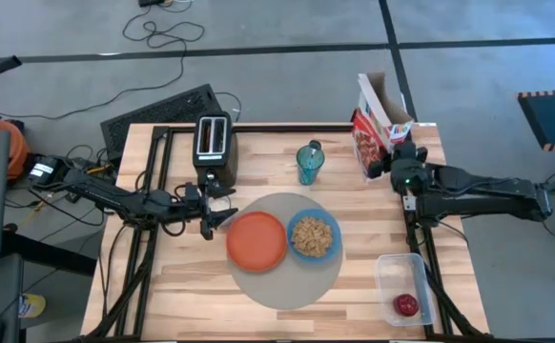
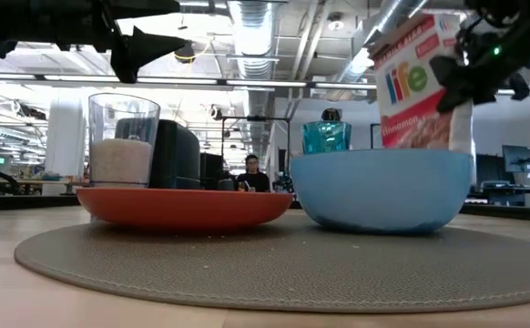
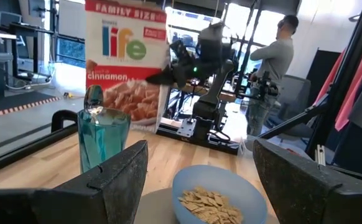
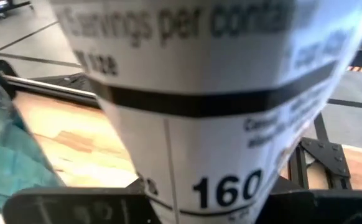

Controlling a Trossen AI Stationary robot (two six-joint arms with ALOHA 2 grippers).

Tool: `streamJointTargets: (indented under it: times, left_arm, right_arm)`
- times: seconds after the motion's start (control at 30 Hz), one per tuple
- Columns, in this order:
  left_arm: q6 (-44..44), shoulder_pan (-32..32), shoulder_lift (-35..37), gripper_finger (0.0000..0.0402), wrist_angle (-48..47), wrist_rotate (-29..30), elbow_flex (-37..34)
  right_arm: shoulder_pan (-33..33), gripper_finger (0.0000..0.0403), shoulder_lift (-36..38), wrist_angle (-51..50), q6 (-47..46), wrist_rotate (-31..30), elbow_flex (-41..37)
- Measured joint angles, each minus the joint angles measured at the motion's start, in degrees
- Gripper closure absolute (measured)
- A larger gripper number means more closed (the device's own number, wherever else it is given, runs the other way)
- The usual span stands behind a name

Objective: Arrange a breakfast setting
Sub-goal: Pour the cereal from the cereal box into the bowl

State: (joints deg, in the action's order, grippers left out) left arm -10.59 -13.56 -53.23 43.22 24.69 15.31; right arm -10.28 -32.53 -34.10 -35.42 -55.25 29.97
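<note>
Right claw (image 1: 384, 164) clenched on cereal box (image 1: 373, 129) at far right of surface (image 1: 192, 286); box upright, likely being set aside since cereal already fills blue bowl (image 1: 313, 235). Left claw (image 1: 222, 211) released, hovers near plate (image 1: 256, 239), beside toaster (image 1: 215, 145).

Count:
- one mat (image 1: 282, 291), holding plate and bowl side by side
- one teal tumbler (image 1: 309, 164), spoon inside, beyond mat
- one red fruit (image 1: 406, 305), in clear tub (image 1: 392, 272)

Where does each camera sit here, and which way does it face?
High: overhead, straight down; both arms show, left gripper beside the plate.
Low: table height, level across the mat.
Left wrist: past its own fingers toward bowl and tumbler.
Right wrist: pressed against the cereal box.
All four show the box.
</note>
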Motion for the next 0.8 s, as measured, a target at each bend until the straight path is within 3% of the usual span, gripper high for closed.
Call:
streamJointTargets:
  times: [0.17,0.6,0.8]
  left_arm:
    - [0.00,0.00,0.00,0.0125,0.24,0.04,-0.02]
    - [0.01,0.07,0.00,0.0125,0.48,2.28,-0.02]
    - [0.02,0.07,0.00,0.0125,1.11,2.36,-0.02]
  right_arm:
    - [0.00,0.0305,-0.02,1.76,-2.31,-3.27,-4.28]
    - [0.00,0.0302,-0.02,3.14,-6.38,-3.18,-9.11]
    - [0.00,0.0247,-0.02,3.06,-6.24,-2.42,-9.11]
